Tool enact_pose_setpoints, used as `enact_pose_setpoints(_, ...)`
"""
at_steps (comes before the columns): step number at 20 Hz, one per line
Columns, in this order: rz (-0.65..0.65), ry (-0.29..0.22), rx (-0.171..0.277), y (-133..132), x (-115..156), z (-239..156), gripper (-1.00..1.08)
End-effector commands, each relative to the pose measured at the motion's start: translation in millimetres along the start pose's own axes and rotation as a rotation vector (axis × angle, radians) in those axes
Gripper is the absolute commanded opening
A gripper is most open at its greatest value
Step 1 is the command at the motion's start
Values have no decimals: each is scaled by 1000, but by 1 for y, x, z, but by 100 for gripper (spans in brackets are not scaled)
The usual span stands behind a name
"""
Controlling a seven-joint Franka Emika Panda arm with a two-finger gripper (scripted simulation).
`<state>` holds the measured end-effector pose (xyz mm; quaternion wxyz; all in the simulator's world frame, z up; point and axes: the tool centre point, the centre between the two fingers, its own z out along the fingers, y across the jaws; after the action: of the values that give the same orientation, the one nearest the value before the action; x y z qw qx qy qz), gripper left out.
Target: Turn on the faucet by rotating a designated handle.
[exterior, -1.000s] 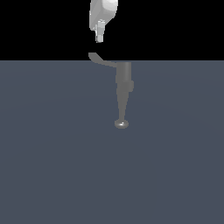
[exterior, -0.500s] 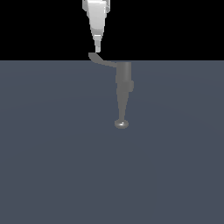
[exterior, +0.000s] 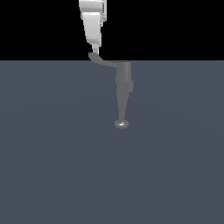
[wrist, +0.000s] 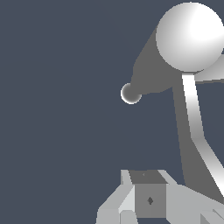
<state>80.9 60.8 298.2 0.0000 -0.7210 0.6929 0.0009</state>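
Hand (exterior: 94, 49) down at the paddle end of the handle (exterior: 101, 61), right at the far-left tip of it in the exterior view, apparently touching or just above; fingers close together, but impossible to tell whether clenched on anything. Handle running long-ways from that tip rightward into the top of the faucet (exterior: 124, 89), body standing mid-table (exterior: 52, 166) with the spout tapering toward the near side to its shiny tip. Looks like a sideways shove on the paddle end, swinging the lever round the faucet's body.
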Motion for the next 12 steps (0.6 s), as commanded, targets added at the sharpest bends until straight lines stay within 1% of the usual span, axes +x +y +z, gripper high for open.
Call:
enact_pose_setpoints(1,4,1,1,-1,0,0,-100)
enact_pose_setpoints(4,3,1,1,-1,0,0,-100)
enact_pose_setpoints(12,3,1,1,19,0,0,-100)
